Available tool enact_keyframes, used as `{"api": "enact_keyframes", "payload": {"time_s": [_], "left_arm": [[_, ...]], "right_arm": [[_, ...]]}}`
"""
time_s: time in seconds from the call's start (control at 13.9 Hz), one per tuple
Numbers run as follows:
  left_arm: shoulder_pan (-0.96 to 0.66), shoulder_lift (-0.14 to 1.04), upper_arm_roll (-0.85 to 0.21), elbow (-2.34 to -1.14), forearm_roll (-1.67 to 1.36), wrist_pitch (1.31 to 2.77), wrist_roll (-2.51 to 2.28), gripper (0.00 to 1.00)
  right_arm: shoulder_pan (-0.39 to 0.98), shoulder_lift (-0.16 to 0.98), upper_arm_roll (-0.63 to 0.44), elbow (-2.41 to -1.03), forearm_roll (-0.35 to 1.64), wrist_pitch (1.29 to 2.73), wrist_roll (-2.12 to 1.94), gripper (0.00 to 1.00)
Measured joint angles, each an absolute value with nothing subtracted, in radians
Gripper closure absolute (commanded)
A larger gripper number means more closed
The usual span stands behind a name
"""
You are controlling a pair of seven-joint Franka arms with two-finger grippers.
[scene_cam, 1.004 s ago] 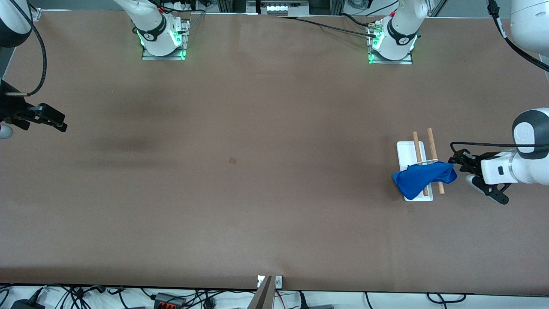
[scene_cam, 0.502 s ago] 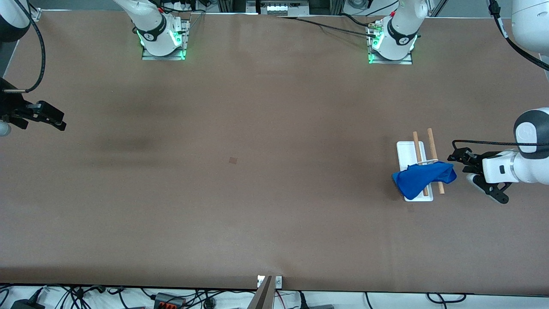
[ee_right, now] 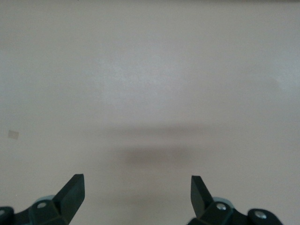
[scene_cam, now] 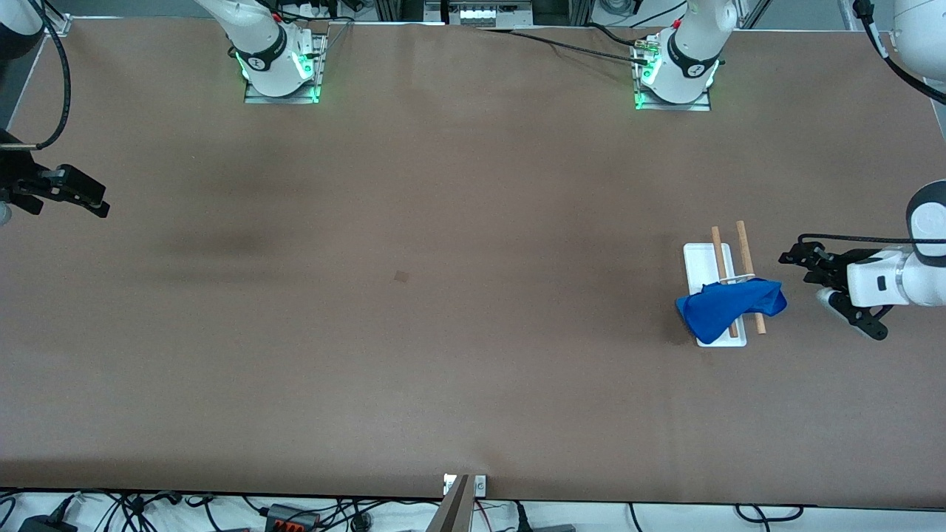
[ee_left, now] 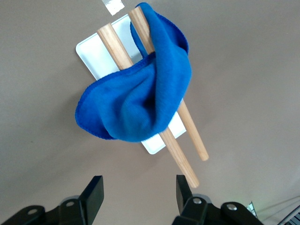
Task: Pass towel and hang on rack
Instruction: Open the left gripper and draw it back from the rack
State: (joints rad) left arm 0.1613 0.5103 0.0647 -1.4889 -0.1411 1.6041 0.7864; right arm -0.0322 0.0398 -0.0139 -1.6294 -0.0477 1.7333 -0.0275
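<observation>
The hanging step looks done: the blue towel point(scene_cam: 730, 307) is draped over both wooden rods of the rack point(scene_cam: 703, 258), which stands on the desk point(scene_cam: 443, 332) toward the left arm's end; the left gripper point(scene_cam: 828, 290) hangs just beside the rack, jaws released and empty, the towel apart from them; next it need only back clear without snagging; the right gripper point(scene_cam: 70, 193) waits over the desk's other end, jaws spread wide, holding nothing.

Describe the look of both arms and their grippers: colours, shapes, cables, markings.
Both arms have glossy white rounded shells with black joint bands; their bases sit on metal plates lit green. The left gripper has a white body and black jaws, with a black cable looping over it. The right gripper looks black, with a black cable arcing above. In both wrist views the jaws are black, angular and wedge-shaped.
</observation>
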Motion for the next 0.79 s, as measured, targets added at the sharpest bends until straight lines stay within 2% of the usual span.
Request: {"api": "enact_keyframes", "payload": {"time_s": [0.79], "left_arm": [[0.150, 0.442, 0.048, -1.370, -0.140, 1.408, 0.549, 0.30]], "right_arm": [[-0.032, 0.040, -0.006, -1.629, -0.048, 1.729, -0.028, 0.00]]}}
